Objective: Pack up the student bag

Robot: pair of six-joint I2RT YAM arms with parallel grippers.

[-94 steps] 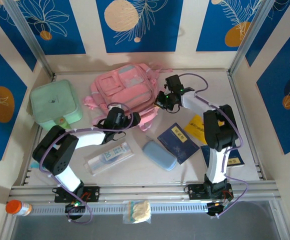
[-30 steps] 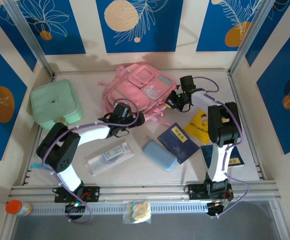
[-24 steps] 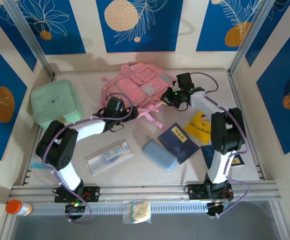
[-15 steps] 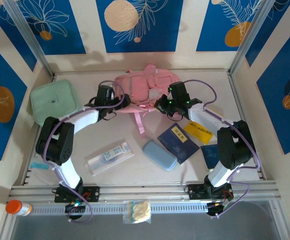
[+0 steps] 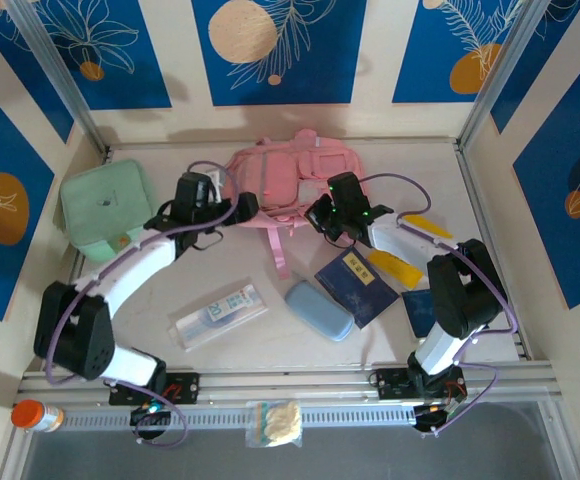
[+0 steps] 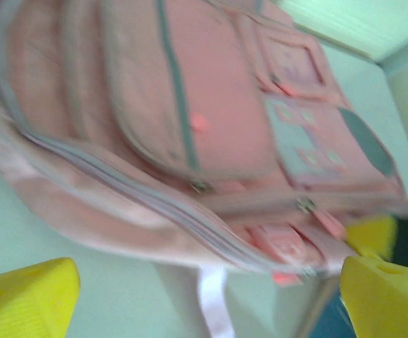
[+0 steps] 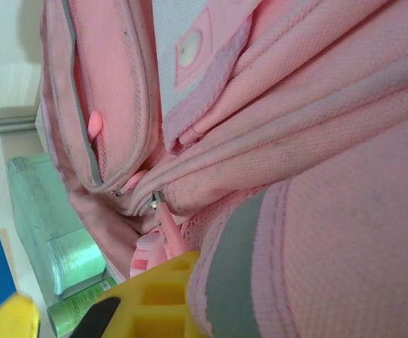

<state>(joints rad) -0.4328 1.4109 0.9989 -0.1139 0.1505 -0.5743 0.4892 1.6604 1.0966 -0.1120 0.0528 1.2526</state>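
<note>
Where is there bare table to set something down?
Bare table lies right of the bag, at the far right corner, and along the near strip in front of the pouch and blue case. It is crowded around the booklet and yellow leaflet.

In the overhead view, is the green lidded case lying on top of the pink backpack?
No, the green case lies well to the left of the student bag, clearly apart from it.

Blue leaf-print walls (image 5: 300, 60), pale table (image 5: 290, 352)
</note>
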